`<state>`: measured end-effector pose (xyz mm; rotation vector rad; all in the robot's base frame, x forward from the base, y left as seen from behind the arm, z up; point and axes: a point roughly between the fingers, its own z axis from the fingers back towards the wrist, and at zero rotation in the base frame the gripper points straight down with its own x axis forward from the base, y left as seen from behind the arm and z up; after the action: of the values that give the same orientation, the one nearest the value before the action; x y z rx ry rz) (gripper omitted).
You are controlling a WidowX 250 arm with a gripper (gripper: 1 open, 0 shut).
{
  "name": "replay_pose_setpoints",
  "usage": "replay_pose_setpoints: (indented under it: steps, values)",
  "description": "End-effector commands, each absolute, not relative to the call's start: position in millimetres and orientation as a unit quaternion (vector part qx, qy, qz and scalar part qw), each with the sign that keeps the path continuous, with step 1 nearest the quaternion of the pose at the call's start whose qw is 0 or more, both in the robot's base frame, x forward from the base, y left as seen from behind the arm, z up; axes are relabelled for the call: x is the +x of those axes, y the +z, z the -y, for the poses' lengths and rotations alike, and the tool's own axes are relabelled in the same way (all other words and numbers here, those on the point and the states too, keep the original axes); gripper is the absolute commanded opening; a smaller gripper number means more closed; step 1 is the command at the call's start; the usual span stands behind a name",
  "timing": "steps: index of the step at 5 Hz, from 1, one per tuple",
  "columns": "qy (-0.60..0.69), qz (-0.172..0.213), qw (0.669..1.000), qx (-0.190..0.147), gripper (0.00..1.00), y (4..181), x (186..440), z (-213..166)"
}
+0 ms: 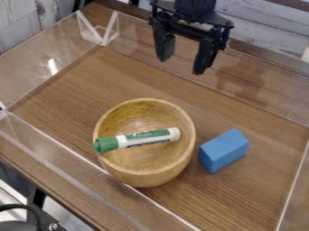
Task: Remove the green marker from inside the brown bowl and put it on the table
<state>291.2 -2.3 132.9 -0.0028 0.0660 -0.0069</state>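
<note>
The green marker (pixel 136 139) lies flat inside the brown bowl (pixel 146 162), green cap toward the left, white barrel pointing right. The bowl sits on the table (pixel 108 86) near the front. My gripper (pixel 182 55) hangs over the back of the table, well behind the bowl and a little to its right, pointing down. Its two black fingers (pixel 161 45) stand apart with nothing between them, so it is open.
A blue rectangular block (pixel 223 150) lies just right of the bowl. Low clear acrylic walls (pixel 49 54) run round the table's edges. Bare wood stretches between the gripper and the bowl.
</note>
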Motion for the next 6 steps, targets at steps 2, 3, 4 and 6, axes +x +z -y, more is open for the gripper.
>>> replay_pose_setpoints:
  steps: [2, 3, 4, 6]
  values:
    - [-0.043, -0.029, 0.999, 0.004, 1.0, 118.7, 273, -9]
    - [-0.1, -0.016, 0.995, 0.005, 1.0, 118.5, 259, -15]
    - [-0.125, -0.008, 0.992, 0.009, 1.0, 114.3, 251, -24]
    - [-0.128, 0.008, 0.992, 0.012, 1.0, 105.3, 240, -31]
